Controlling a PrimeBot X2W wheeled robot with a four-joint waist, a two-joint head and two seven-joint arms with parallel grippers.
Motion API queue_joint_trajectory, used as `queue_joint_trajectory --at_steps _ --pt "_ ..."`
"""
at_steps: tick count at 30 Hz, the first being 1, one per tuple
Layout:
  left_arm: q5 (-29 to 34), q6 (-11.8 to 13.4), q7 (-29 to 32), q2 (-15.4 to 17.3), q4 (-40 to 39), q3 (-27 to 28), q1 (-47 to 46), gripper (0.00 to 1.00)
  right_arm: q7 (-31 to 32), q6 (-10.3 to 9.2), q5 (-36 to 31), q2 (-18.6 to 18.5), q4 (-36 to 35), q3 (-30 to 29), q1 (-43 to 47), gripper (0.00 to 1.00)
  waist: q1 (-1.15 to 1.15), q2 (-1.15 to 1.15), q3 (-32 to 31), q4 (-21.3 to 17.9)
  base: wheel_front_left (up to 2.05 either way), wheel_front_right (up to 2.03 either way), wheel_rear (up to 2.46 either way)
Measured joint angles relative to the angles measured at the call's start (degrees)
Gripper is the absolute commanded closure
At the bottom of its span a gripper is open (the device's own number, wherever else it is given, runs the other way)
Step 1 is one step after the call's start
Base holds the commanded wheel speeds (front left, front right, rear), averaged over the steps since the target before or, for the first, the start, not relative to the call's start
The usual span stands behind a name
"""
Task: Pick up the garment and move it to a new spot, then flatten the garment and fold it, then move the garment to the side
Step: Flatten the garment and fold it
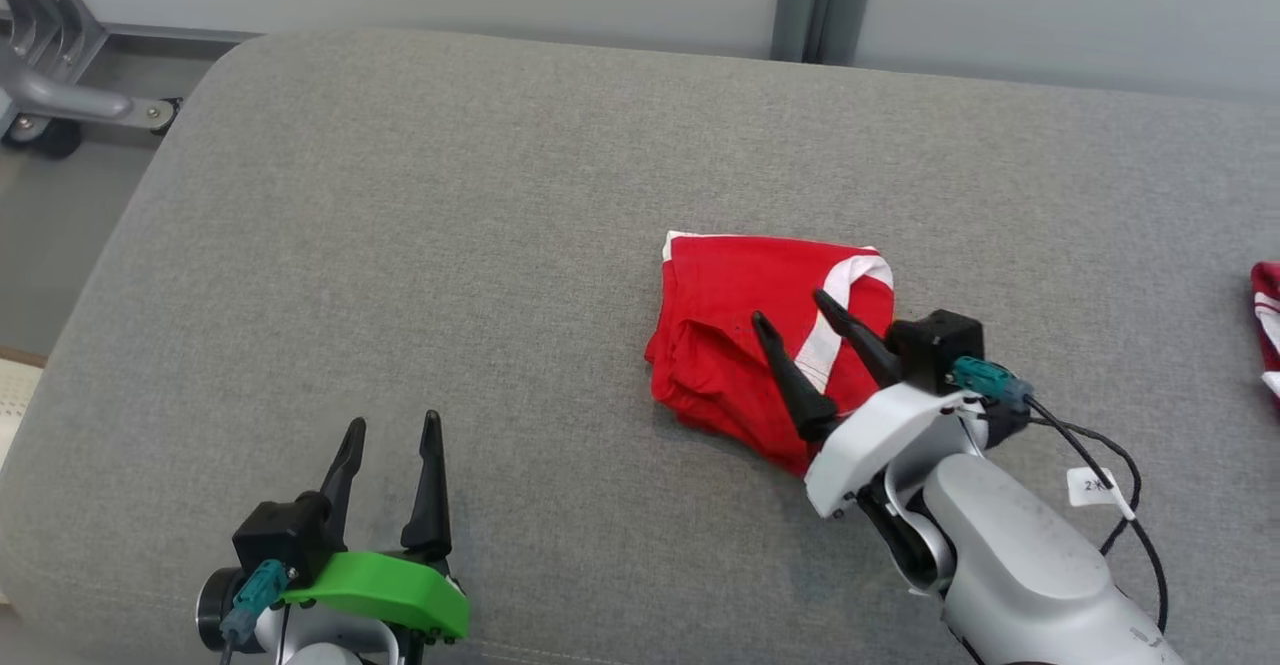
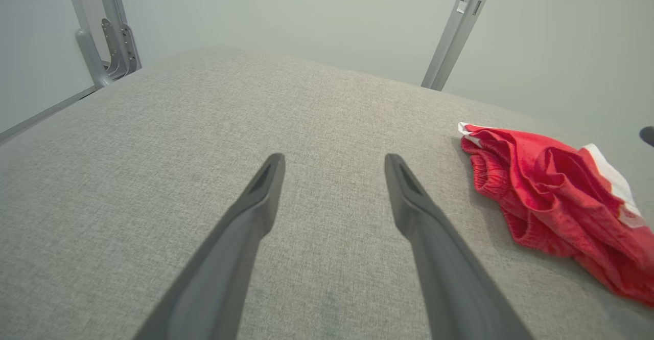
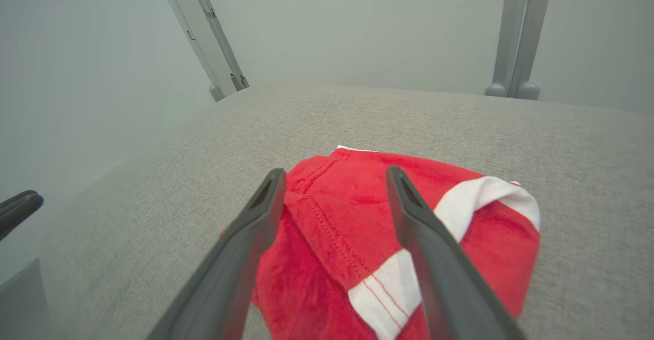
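The garment (image 1: 735, 315) is red with white stripes and lies folded in a loose bundle on the grey cushion (image 1: 450, 245), right of centre. It shows at the right in the left wrist view (image 2: 552, 197) and between the fingers in the right wrist view (image 3: 357, 227). My right gripper (image 1: 790, 307) hovers just over the garment's near right part, jaws open, nothing held. My left gripper (image 1: 392, 421) rests open over bare cushion at the lower left, well apart from the garment. Its dark fingers (image 2: 255, 197) point across grey fabric.
A second red and white cloth (image 1: 1266, 325) peeks in at the cushion's right edge. Grey metal frame posts (image 1: 820, 0) stand behind the cushion, and a wheeled frame (image 1: 60, 95) sits on the floor at the far left. The cushion's left edge drops to the floor.
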Motion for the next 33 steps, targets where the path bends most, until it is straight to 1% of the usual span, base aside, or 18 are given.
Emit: queue_joint_trajectory --at_steps 4,10,16,22,24,26,33 --pt "0.4 -0.4 0.0 0.0 -0.1 0.7 0.3 0.0 0.0 -0.01 0.3 -1.5 -2.2 -3.9 3.6 0.0 0.0 0.0 -1.0 -1.7 0.0 0.0 0.0" --pt "0.7 -0.9 0.0 0.0 -0.1 0.5 0.5 0.0 0.0 -0.01 -0.3 -1.9 -1.5 -5.7 7.5 0.0 0.0 0.0 -1.6 -3.0 0.0 0.0 0.0" --pt "0.7 -0.9 0.0 0.0 -0.3 -0.2 0.5 0.0 0.0 -0.01 -0.2 -1.0 0.5 -6.1 7.9 0.0 0.0 0.0 -0.4 -1.5 0.0 0.0 0.0" --pt "0.3 -0.8 0.0 0.0 -0.4 -0.4 0.5 0.0 0.0 -0.01 -0.3 -0.5 3.1 -5.6 6.5 0.0 0.0 0.0 0.8 -0.1 0.0 0.0 0.0" --pt "0.3 -0.8 0.0 0.0 -0.5 -0.5 0.4 0.0 0.0 -0.01 -0.3 -0.3 3.6 -5.6 6.1 0.02 0.0 0.0 1.2 0.2 0.0 0.0 0.0" --pt "0.0 -0.7 0.0 0.0 -0.7 -0.5 0.3 0.0 0.0 -0.01 -0.3 -0.2 3.7 -5.7 5.6 1.0 0.0 0.0 1.6 0.4 0.0 0.0 0.0" --pt "-0.2 -0.5 0.0 0.0 -1.0 -0.6 0.2 0.0 0.0 -0.01 -0.3 -0.4 4.2 -6.1 4.7 1.0 0.0 0.0 2.2 0.4 0.0 0.0 0.0"
